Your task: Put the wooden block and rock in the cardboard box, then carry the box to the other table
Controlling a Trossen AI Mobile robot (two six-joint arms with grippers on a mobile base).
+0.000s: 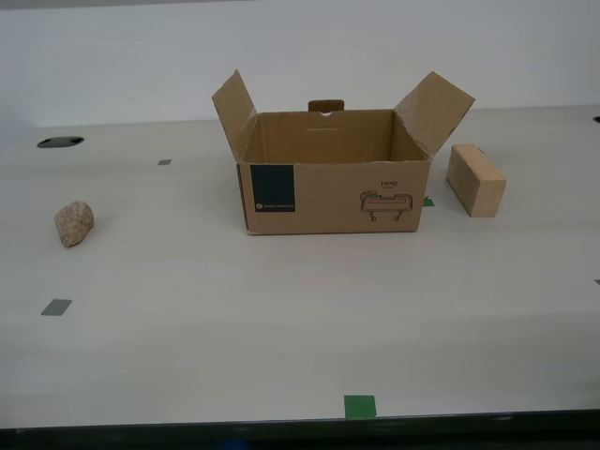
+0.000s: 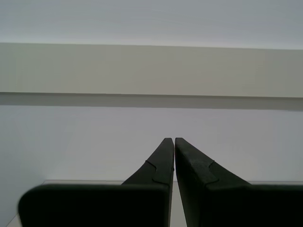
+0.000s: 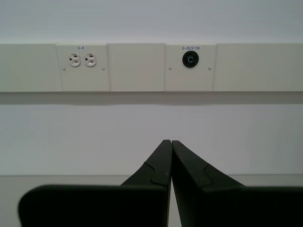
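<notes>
exterior view: you face a rock (image 1: 74,223), hard and lumpy; grip its narrow waist. my first gripper (image 3: 171,142) and my second gripper (image 2: 174,139) are closed, empty.

the exterior view looks down and forward from the near table (image 1: 281,328) edge, box mid-frame. both wrist views sit low behind closed black jaws, facing a pale wall and its trunking strip (image 2: 151,71), sharing that wall and the table's far edge with the exterior view.
</notes>
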